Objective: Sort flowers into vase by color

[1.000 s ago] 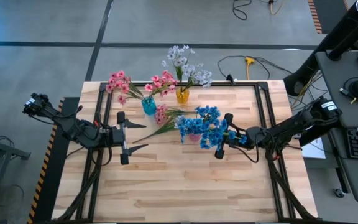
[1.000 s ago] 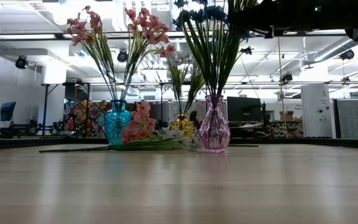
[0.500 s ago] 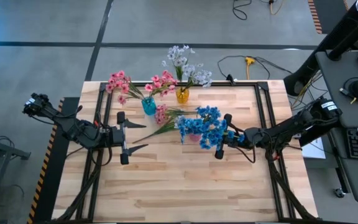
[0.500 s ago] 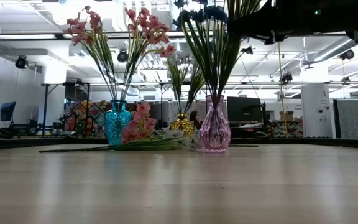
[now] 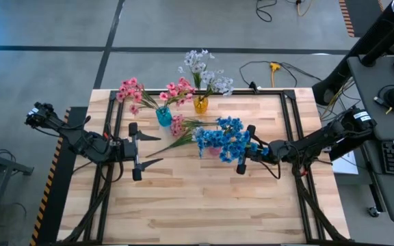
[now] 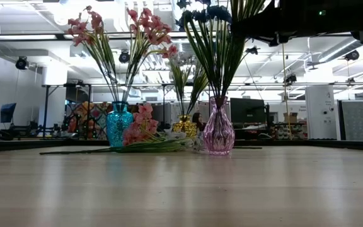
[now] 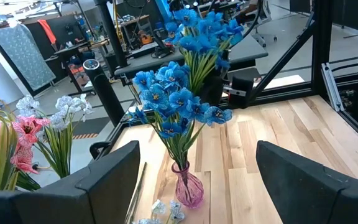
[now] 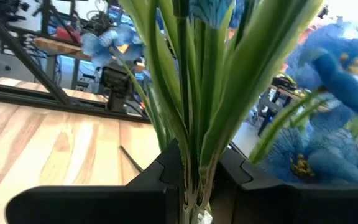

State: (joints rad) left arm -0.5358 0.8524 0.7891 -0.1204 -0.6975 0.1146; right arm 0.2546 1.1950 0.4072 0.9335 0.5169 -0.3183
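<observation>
Flowers on long green stems are your concern: from above, you see the bright blue spray [image 5: 221, 139] standing in the pink glass vase [image 5: 213, 151] mid-table, the right gripper [image 5: 243, 158] against its blooms, and the left gripper [image 5: 144, 148] waiting well apart with its fingers spread. One loose pink spray [image 5: 177, 128] lies flat on the wooden table [image 5: 204, 205] between the teal vase [image 5: 163, 116] and the pink one. At table height, the pink vase [image 6: 218, 132] stands upright with the loose pink spray [image 6: 137, 133] lying beside it. From the left wrist, you see the blue blooms [image 7: 178, 102] fanning above the narrow vase [image 7: 188, 188]. From the right wrist, the dark fingers [image 8: 166, 171] are clamped on a blue spray's green stem [image 8: 193, 124]. Your risk, as I judge it: pulling away before releasing could tip that slim vase.
</observation>
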